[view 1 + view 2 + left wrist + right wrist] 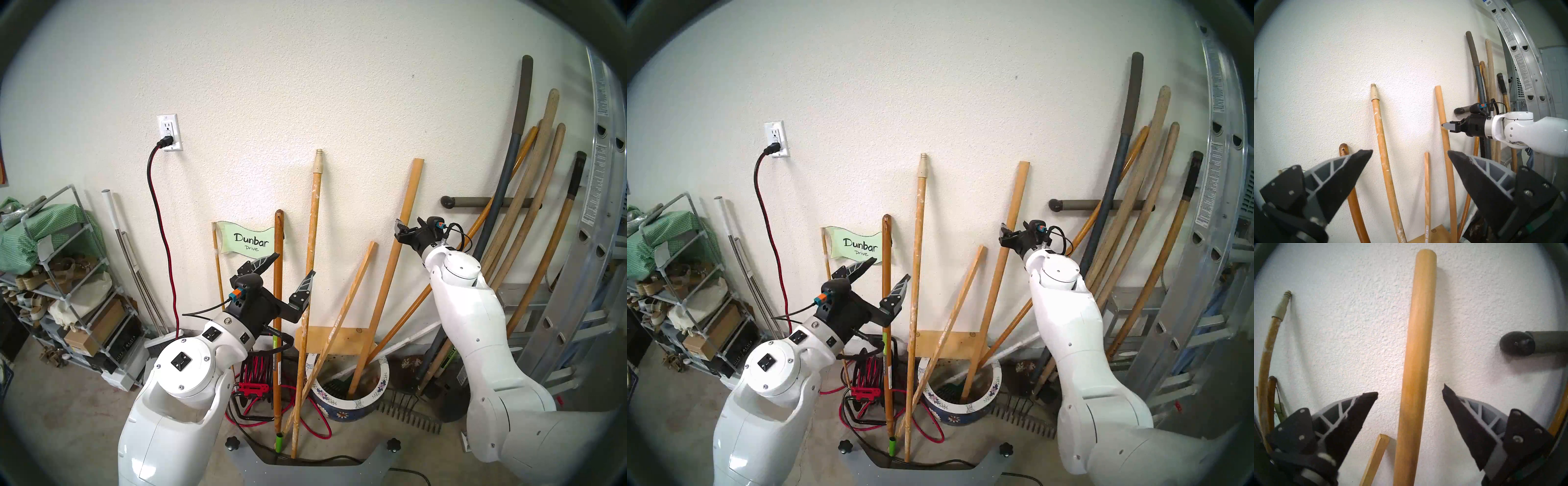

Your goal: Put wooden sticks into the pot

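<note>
The thick yellow-tan dowel (412, 190) (1422, 310) stands with its foot inside the blue flowered pot (385, 376) (996, 376) and leans on the wall. My right gripper (409, 225) (1409, 392) is open around the dowel's upper part, with a gap on each side. The paint-flecked handle (315, 203) (1379, 122) with the cream threaded tip stands on the floor left of the pot, against the wall. My left gripper (291, 268) (1410, 151) is open just in front of that handle, holding nothing.
A thin square slat (356, 281) stands on the floor just left of the pot. A brown handle (279, 258) and a Dunbar Drive sign (249, 241) stand to the left. Tool handles (529, 203), a wall bar (475, 202) and a ladder (600, 203) crowd the right. A red cord reel (258, 373) and a rake (407, 417) lie on the floor.
</note>
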Robot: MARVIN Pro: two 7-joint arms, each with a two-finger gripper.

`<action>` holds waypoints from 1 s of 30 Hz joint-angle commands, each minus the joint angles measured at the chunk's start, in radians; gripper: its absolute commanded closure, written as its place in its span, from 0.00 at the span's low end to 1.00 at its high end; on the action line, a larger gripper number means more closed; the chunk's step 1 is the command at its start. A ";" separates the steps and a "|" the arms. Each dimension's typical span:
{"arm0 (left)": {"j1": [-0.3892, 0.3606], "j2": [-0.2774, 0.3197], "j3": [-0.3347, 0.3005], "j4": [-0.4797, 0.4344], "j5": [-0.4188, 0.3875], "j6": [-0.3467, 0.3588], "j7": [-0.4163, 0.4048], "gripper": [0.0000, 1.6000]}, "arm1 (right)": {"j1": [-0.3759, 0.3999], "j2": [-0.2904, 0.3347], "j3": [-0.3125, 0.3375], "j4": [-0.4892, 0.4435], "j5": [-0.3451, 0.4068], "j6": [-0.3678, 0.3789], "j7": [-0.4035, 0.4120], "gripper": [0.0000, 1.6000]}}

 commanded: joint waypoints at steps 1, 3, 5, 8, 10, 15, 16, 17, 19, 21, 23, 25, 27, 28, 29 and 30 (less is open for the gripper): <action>0.000 0.000 0.000 0.000 0.000 0.000 0.000 0.00 | -0.082 0.017 0.013 -0.112 0.014 -0.015 0.030 0.00; 0.000 0.000 0.000 0.000 0.000 0.000 0.000 0.00 | -0.107 0.020 0.020 -0.144 0.019 -0.015 0.039 0.03; 0.000 0.000 0.000 0.000 0.000 0.000 0.000 0.00 | -0.133 0.023 0.028 -0.180 0.025 -0.014 0.048 0.02; 0.000 0.000 0.000 0.000 0.000 0.000 0.000 0.00 | -0.169 0.026 0.042 -0.227 0.035 -0.012 0.058 0.00; 0.000 0.000 0.000 0.000 0.000 0.000 0.000 0.00 | -0.191 0.027 0.049 -0.255 0.041 -0.010 0.064 0.00; 0.000 0.000 0.000 0.000 0.000 0.000 0.000 0.00 | -0.256 0.027 0.071 -0.335 0.059 -0.003 0.081 0.00; 0.000 0.000 0.000 0.000 0.000 0.000 0.000 0.00 | -0.269 0.027 0.076 -0.353 0.062 -0.001 0.082 0.00; 0.000 0.000 0.000 0.000 0.000 0.000 0.000 0.00 | -0.279 0.027 0.080 -0.364 0.066 -0.001 0.086 0.00; 0.000 0.000 0.000 0.000 0.000 0.000 0.000 0.00 | -0.334 0.026 0.093 -0.456 0.075 0.010 0.091 0.00; 0.000 0.000 0.000 0.000 0.000 0.000 0.000 0.00 | -0.333 0.025 0.094 -0.445 0.078 0.007 0.095 0.00; 0.000 0.000 0.000 0.000 0.000 0.000 0.000 0.00 | -0.349 0.024 0.099 -0.454 0.085 0.010 0.104 0.00; 0.000 0.000 0.000 0.000 0.000 0.000 0.000 0.00 | -0.381 0.023 0.107 -0.496 0.091 0.021 0.108 0.00; 0.000 0.000 0.000 0.000 0.000 0.000 0.000 0.00 | -0.402 0.022 0.114 -0.523 0.096 0.030 0.111 0.00; 0.000 0.000 0.000 0.000 0.000 0.000 0.000 0.00 | -0.406 0.020 0.117 -0.530 0.097 0.034 0.113 0.00; 0.000 0.000 0.000 0.000 0.000 0.000 0.000 0.00 | -0.440 0.019 0.124 -0.577 0.100 0.046 0.110 0.00; 0.000 0.000 0.000 0.000 0.000 0.000 0.000 0.00 | -0.412 0.015 0.121 -0.541 0.101 0.044 0.118 0.00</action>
